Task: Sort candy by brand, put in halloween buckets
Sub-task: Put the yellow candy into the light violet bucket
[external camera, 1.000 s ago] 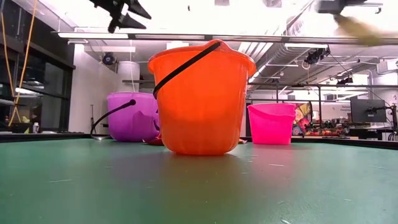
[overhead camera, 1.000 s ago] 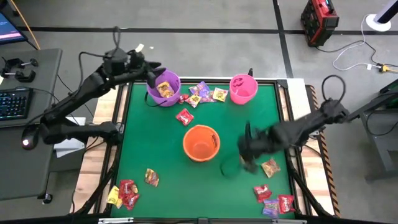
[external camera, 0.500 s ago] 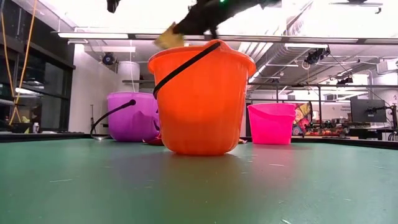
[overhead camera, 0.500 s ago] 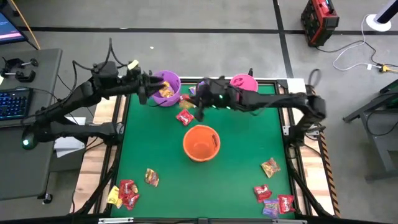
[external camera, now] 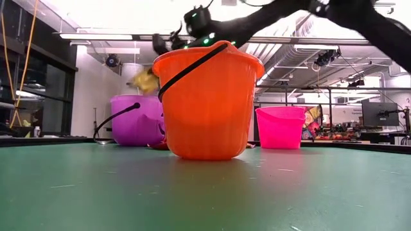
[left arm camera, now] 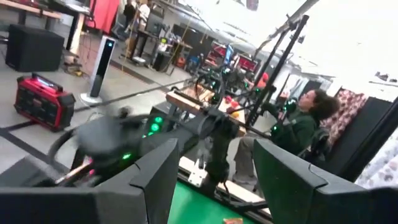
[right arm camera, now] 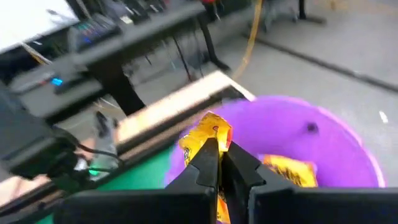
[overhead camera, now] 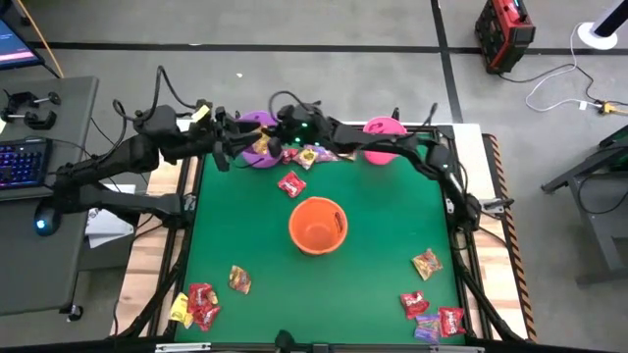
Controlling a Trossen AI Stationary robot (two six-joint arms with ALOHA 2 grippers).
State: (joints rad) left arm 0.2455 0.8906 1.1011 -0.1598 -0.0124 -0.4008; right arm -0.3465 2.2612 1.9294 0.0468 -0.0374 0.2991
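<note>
Right hand pinched shut on a yellow candy, hovering just above the purple bucket, mid-drop step. Next: release over the opening below. Left hand part open and empty, waiting just beside that bucket.

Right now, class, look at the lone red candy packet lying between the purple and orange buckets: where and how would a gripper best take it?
The red candy packet lies flat on the green mat, apart from the orange bucket. Probably best to come straight down and pinch across its narrower middle, where the crinkly wrapper should bunch between the fingers.
</note>
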